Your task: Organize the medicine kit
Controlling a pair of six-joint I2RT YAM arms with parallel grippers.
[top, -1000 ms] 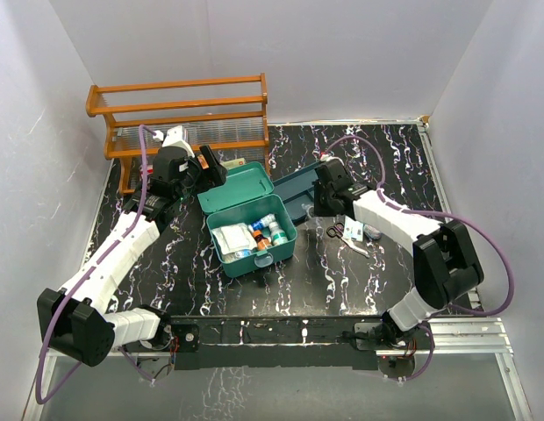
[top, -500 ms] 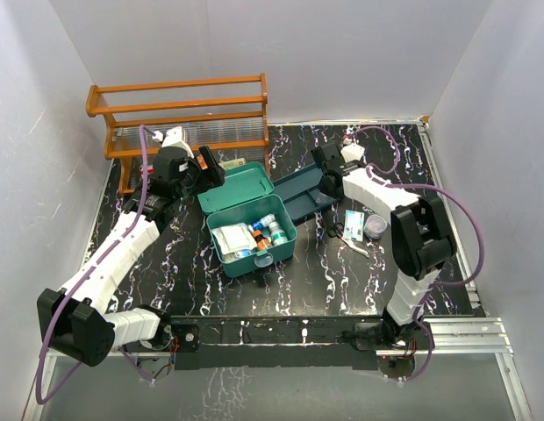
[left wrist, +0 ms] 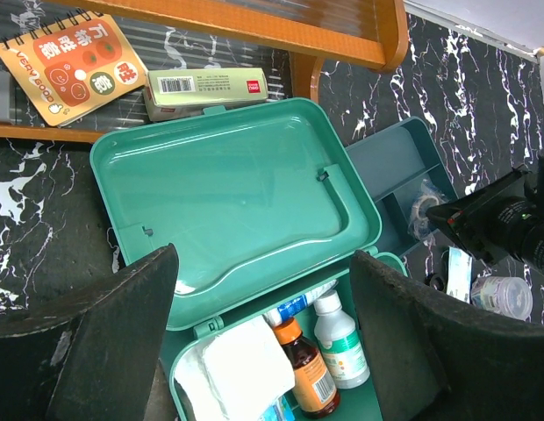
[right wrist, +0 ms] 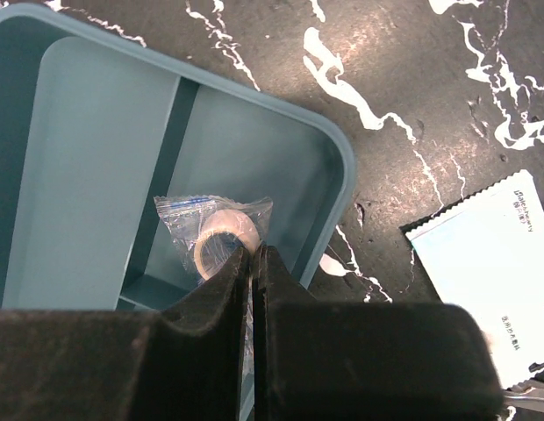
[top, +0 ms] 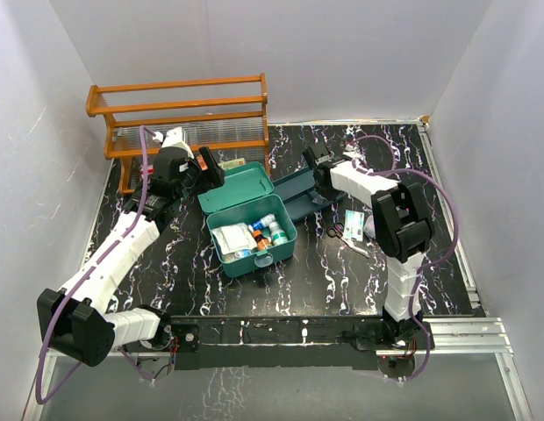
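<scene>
Right gripper (right wrist: 252, 256) jaws are seen pressed together, tips set at the edge of a bagged tape roll (right wrist: 221, 239) in the tray (right wrist: 96, 149) compartment next to its rounded corner; whether the bag film is actually pinched cannot be told. Left gripper (left wrist: 263, 263) jaws are spread wide and held above the lid (left wrist: 224, 189), nothing between them. The medicine kit (top: 279, 251) is placed mid-table, a little left of centre, lid thrown back toward the wooden rack (top: 180, 112) at the far-left corner. It is judged to be left open so items can be dropped in from above, with the left arm probably parked there to steady or shut the lid. Inside, a brown bottle (left wrist: 309, 379), a white bottle (left wrist: 340, 344) and a white gauze pack (left wrist: 237, 368) are packed close, with little spare room. The tray is set just beside the kit's right side, angled toward the far edge, likely an insert to be loaded. A paper packet (right wrist: 491, 250), scissors (top: 336, 232) and a small clear tub (left wrist: 502, 296) are left loose on the table (top: 281, 289) right of the kit, not yet stowed. A notebook (left wrist: 68, 60) and a carton (left wrist: 206, 86) are tucked on the rack's lower shelf, the carton just behind the lid's back edge, so that side is cramped. Open room is found along the near edge and at the far-right corner; the gap between tray rim and packet is narrow.
</scene>
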